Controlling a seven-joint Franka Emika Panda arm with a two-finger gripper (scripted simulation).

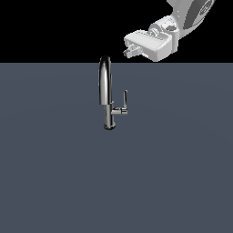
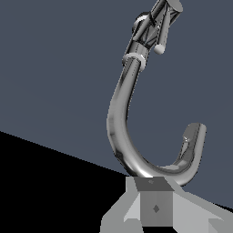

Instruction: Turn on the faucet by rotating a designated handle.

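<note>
A flat slate-grey bench fills the lower part of the exterior view, plain and unmarked; the chrome faucet stands upright on it by its cylindrical base, alone

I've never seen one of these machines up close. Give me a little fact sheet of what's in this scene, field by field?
Setting: a simulated, plain grey-blue surface, black behind
Tap: shiny chrome faucet standing upright, with a high arched spout
Lever: small flat handle on a short stub at the exterior view's right of the tap, pointing up
Machine: one white arm, up at the exterior view's right
Claw: the claw is above and to the right of the tap, touching nothing, holding nothing
Claw open or shut: cannot tell
Water: none visible
</note>
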